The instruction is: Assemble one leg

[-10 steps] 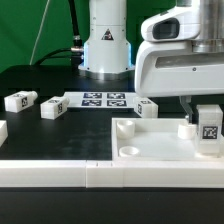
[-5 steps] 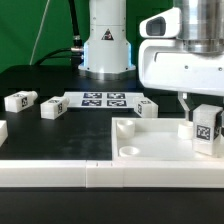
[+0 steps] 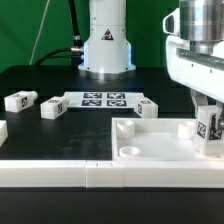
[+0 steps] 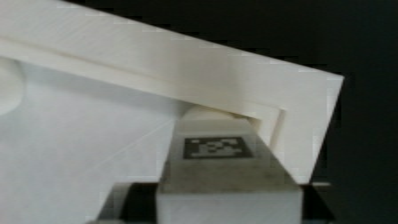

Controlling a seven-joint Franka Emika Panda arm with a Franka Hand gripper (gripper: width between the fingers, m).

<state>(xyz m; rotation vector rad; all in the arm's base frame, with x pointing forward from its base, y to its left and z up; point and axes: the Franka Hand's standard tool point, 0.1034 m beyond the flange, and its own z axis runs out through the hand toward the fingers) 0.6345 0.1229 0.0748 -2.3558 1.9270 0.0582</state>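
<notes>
Presently the gripper (image 3: 208, 114) pinches the tagged white leg (image 3: 211, 135) upright at one corner of the flat white panel (image 3: 158, 138), though contact with the panel cannot be told.

The white Franka arm's round base column (image 3: 105, 40) stands upright at the upper middle of the exterior view. Its blocky white wrist housing (image 3: 200, 50) fills the upper right corner and faces straight down. Below it, at the right edge of the frame, the two-finger gripper (image 3: 209, 122) hangs vertically, its jaws closed on the small white plastic leg (image 3: 211, 132) with a black-and-white tag. The wrist view shows a dark finger (image 4: 135, 205) pressed against each flank of that leg.
</notes>
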